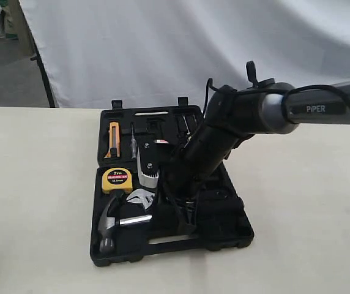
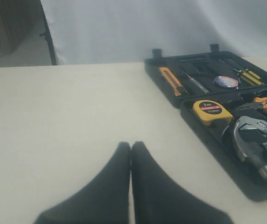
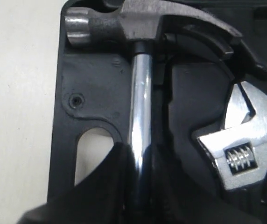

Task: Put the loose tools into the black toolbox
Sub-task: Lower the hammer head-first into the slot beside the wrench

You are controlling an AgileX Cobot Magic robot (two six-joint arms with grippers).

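- Your right gripper has its two black fingers narrowed onto the polished shaft of the steel claw hammer, one finger on each side and both pressed against the metal, so it pinches the shaft a little below the head.
- The steel claw hammer lies in the lower half of the open black plastic toolbox, at its front left corner in the exterior view. Its head is near the front rim and its claw curves toward the wrench.
- The silver adjustable wrench sits in the same half, just beside the hammer's shaft. Its jaw end and knurled screw are in plain sight from the right wrist.
- In the exterior view, your right arm reaches down across the toolbox and hides part of the hammer's handle.
- Your left gripper has its fingers pressed together tip to tip, with nothing between them. It sits above the bare cream table, well apart from the toolbox.
- The small dark tape roll with a red, white and blue label lies in the lid half of the toolbox, beside the orange-handled utility knife.
- The yellow tape measure sits in the lower half, near the wrench.
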